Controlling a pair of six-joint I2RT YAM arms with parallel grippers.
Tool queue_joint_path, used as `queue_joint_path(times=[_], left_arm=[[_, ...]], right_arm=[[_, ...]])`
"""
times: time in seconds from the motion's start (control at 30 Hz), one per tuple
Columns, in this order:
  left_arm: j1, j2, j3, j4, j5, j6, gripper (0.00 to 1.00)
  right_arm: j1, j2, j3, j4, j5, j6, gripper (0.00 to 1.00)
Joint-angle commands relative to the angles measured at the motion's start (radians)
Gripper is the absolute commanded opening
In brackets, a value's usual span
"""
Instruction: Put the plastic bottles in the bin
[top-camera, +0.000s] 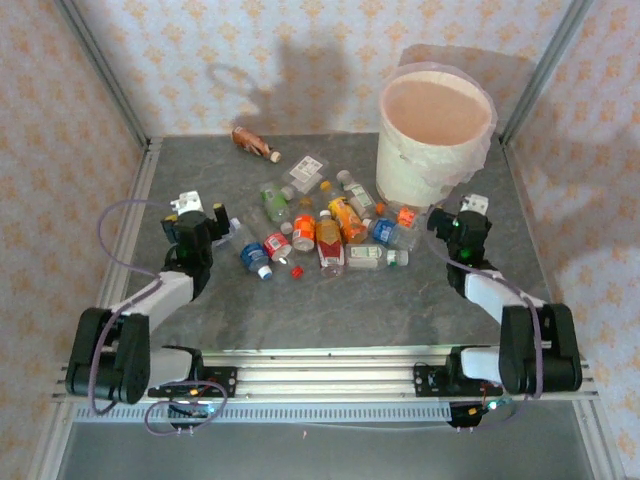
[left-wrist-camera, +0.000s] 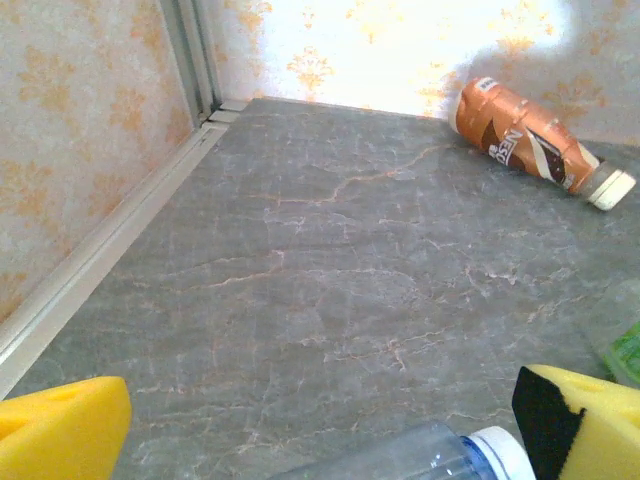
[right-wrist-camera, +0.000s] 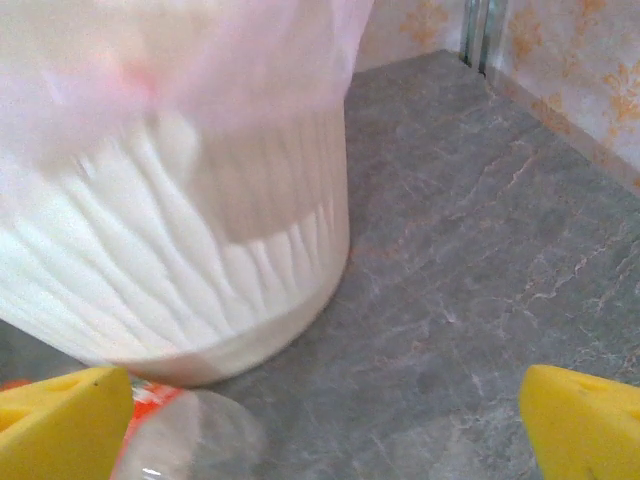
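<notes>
From above: the plastic bottles (top-camera: 325, 235) lay in a loose heap on the desk (top-camera: 330, 310) between the two arms. The bin (top-camera: 435, 125) stood upright just beyond the right fingers (top-camera: 452, 222), with no bottle visible inside. The left fingers (top-camera: 215, 222) stood wide at the heap's left edge, holding nothing. The right ones were wide and empty too. One brown bottle (top-camera: 255, 143) lay apart, well ahead of the left fingers.

Left wrist next: both yellow pads (left-wrist-camera: 60, 425) were spread, and a clear bottle (left-wrist-camera: 420, 455) with a white cap lay low between them, nearer the right-hand pad (a gift of a target). The brown bottle sat well ahead and to the right. Best move, I'd judge: drop straight down, centre the barrel between the pads, and close on the body, not the cap.

Right wrist: the pads were wide, with the bin's ribbed wall just ahead and to the left. An orange-label bottle (right-wrist-camera: 185, 430) was tucked beside the left-hand pad. That one probably needed a shift leftward before closing, then a high lift to clear the liner bag (right-wrist-camera: 250, 60) at the rim.
</notes>
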Motion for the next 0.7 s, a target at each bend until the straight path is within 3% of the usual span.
queue_joint_path(times=[0.0,0.1,0.2,0.27,0.33,0.5,0.67], left_arm=[[-0.001,-0.085,0.073,-0.277,-0.034,-0.121,1.0],[-0.001,-0.167,0.146,-0.476,-0.009,-0.263,1.0],[-0.001,-0.205,0.22,-0.63,0.141,-0.371,1.0],[0.0,-0.213,0.251,-0.684,0.236,-0.45,1.0],[-0.001,-0.215,0.275,-0.736,0.261,-0.518,1.0],[-0.001,-0.22,0.281,-0.803,0.244,-0.63,1.0],[-0.001,-0.218,0.281,-0.878,0.192,-0.667,1.0]], right_arm=[[0.006,-0.093,0.059,-0.235,-0.052,0.211,0.99],[0.016,-0.135,0.083,-0.364,-0.126,0.406,0.99],[0.04,-0.135,0.09,-0.429,-0.274,0.577,0.99],[0.1,-0.123,0.084,-0.456,-0.287,0.644,0.99],[0.165,-0.11,0.087,-0.498,-0.259,0.664,0.99],[0.316,-0.059,0.17,-0.739,-0.057,0.548,0.99],[0.363,-0.022,0.265,-0.857,-0.159,0.283,0.99]])
